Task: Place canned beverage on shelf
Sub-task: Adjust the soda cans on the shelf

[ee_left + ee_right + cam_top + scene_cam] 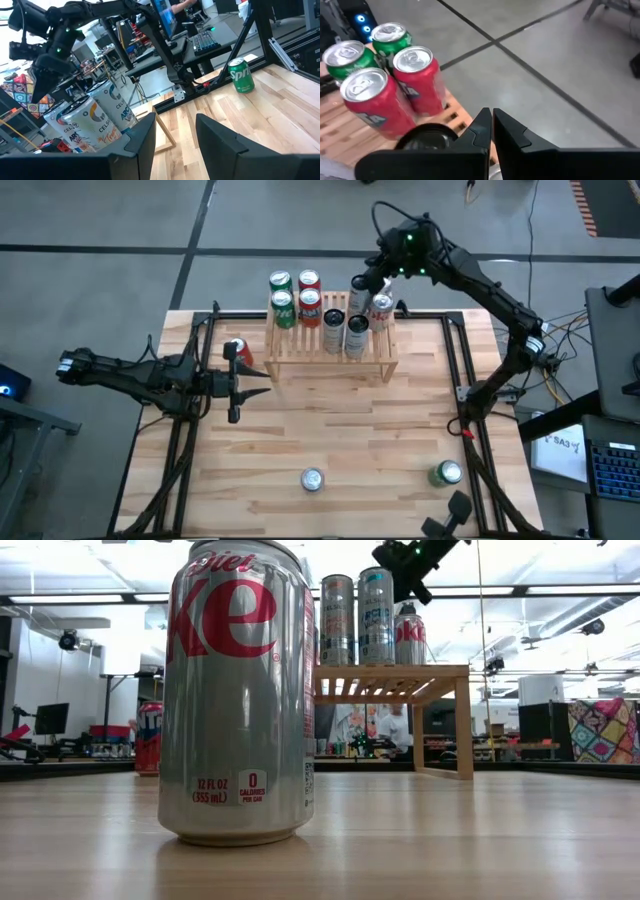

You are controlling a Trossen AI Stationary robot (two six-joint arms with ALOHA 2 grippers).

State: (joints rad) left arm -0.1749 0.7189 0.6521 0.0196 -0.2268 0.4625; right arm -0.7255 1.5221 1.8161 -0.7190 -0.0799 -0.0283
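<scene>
R gripper [366,284], clenched empty, hangs over shelf [330,358] at 12 o'clock, cans on it; L gripper [252,383] part open, empty; next: fetch silver can [313,479] at 6.

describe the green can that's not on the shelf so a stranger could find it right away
Start at the wooden shelf at the table's far edge, then go to the opposite, near edge. Two cans stand there alone; take the one at the right corner. It is green, unlike the silver can near the middle of that edge.
</scene>
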